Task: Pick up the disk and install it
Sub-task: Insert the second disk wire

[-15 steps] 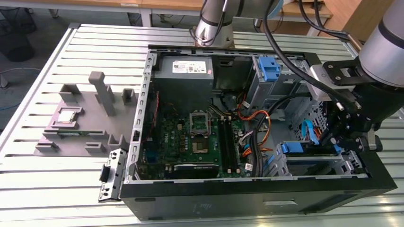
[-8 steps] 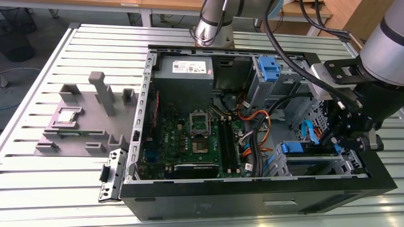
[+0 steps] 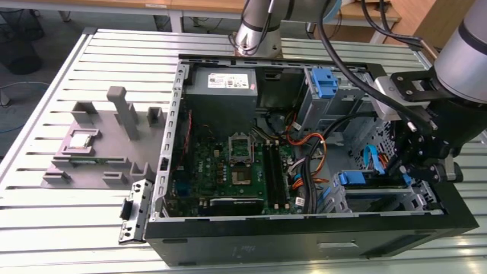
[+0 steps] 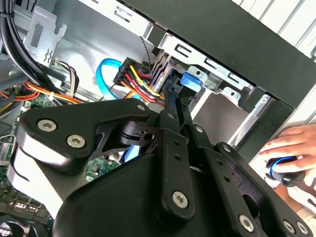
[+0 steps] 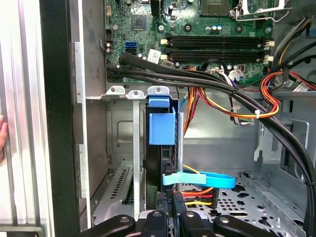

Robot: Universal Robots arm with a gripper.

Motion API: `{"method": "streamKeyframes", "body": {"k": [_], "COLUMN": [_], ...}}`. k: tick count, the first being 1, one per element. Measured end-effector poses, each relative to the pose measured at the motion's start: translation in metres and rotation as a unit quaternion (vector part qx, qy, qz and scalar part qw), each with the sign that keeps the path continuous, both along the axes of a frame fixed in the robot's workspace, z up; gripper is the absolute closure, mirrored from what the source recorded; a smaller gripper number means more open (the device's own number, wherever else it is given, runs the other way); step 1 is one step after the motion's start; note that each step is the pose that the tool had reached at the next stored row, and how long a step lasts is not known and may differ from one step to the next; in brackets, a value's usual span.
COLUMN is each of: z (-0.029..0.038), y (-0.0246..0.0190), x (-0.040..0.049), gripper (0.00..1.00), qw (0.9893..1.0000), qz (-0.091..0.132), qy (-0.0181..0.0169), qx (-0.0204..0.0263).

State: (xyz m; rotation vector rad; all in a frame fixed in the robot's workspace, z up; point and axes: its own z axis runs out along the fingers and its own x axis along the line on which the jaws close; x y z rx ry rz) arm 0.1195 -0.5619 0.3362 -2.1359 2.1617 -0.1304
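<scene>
We have the disk (image 5: 161, 129) standing on edge in the drive bay at the front corner of the computer case (image 3: 304, 240), between the bay's metal walls. The gripper (image 5: 170, 217) is down at its rear end, fingers pressed close around that thin edge, so we judge it is pinching the disk. To do this step well, we should keep the disk parallel to the bay walls and push straight along the rails. Its long axis runs from the gripper toward the motherboard (image 5: 207, 34), blue carrier tab leading.

a lab: open computer case (image 3: 304, 240) on slatted aluminium bench (image 3: 61, 74).
</scene>
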Motion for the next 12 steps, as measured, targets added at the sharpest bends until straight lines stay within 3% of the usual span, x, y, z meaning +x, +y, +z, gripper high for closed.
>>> {"method": "streamKeyframes", "body": {"k": [12], "z": [-0.0039], "y": [0.0000], "x": [0.0000], "gripper": [0.84], "qw": [1.0000], "qz": [0.000], "qy": [0.0000], "qx": [-0.0001]}}
